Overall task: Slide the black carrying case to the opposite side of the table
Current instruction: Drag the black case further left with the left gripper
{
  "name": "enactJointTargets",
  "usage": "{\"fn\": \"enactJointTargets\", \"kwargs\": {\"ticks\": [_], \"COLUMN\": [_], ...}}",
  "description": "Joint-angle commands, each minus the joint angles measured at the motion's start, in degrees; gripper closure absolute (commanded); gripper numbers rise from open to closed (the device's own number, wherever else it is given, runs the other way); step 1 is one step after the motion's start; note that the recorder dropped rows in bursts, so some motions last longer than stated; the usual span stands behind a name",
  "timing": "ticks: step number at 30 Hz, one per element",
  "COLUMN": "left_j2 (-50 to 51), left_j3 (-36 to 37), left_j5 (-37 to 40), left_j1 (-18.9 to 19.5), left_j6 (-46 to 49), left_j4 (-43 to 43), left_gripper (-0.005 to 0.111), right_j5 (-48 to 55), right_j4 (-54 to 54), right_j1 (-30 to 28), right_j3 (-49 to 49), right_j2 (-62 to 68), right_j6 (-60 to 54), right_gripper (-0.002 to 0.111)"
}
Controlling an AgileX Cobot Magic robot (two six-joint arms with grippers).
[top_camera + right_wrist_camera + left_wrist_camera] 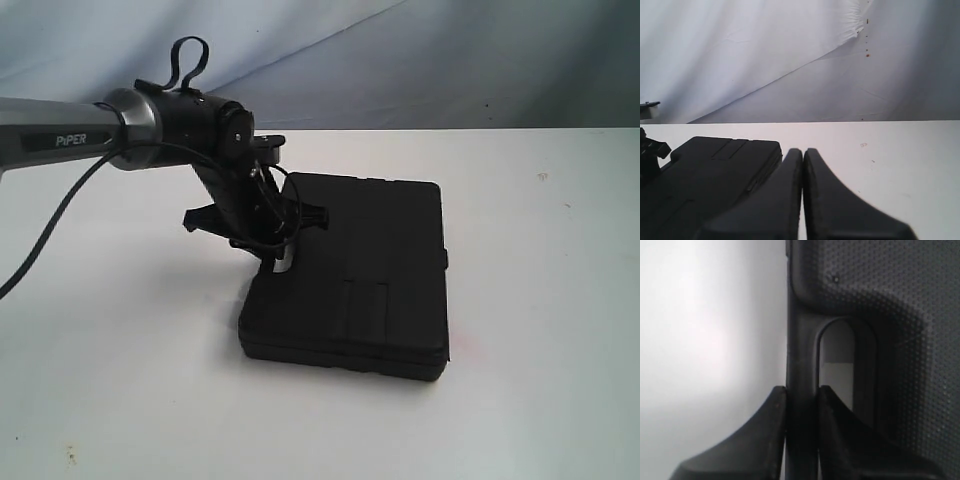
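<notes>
The left claw [801,396] is clamped narrow on the moulded handle bar [801,340] of the black dimple-textured plastic carrying case [370,265]. One finger [765,440] sits outside the bar and the other in the handle's slot. The case lies flat on the plain white flat tabletop [560,340], stretching away from that claw. The right claw [803,155] is pressed fully together and holds nothing, with the case near it.

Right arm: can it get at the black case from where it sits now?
Probably yes. The black case lies close beside the right hand, with nothing between them on the table. The hand is shut, though, and the left hand grips the handle.
</notes>
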Motion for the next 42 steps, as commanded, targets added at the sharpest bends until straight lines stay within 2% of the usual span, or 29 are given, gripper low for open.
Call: {"fn": "enactJointTargets", "kwargs": {"ticks": [1, 15, 17, 23, 33, 42], "left_j2": [0.0, -2.9, -3.2, -3.3, -3.3, -3.3], "left_j3": [3.0, 10.8, 13.2, 17.6, 18.3, 18.3], "left_j5": [1.9, -2.6, -4.0, -5.6, -7.1, -6.1], "left_j1": [3.5, 11.5, 13.9, 17.9, 18.5, 21.2], "left_j6": [2.1, 6.7, 6.9, 9.6, 11.2, 12.5], "left_j4": [2.2, 2.0, 2.0, 2.0, 2.3, 1.9], "left_gripper": [0.107, 0.107, 0.107, 0.107, 0.107, 0.107], "right_j5": [0.0, 0.0, 0.0, 0.0, 0.0, 0.0], "right_j4": [0.5, 0.5, 0.5, 0.5, 0.5, 0.5], "right_j1": [-0.5, -0.5, -0.5, -0.5, -0.5, -0.5], "right_j3": [0.2, 0.2, 0.2, 0.2, 0.2, 0.2], "right_j2": [-0.3, -0.3, -0.3, -0.3, -0.3, -0.3], "right_j6": [-0.5, -0.5, -0.5, -0.5, -0.5, -0.5], "right_gripper": [0.108, 0.108, 0.108, 0.108, 0.108, 0.108]}}
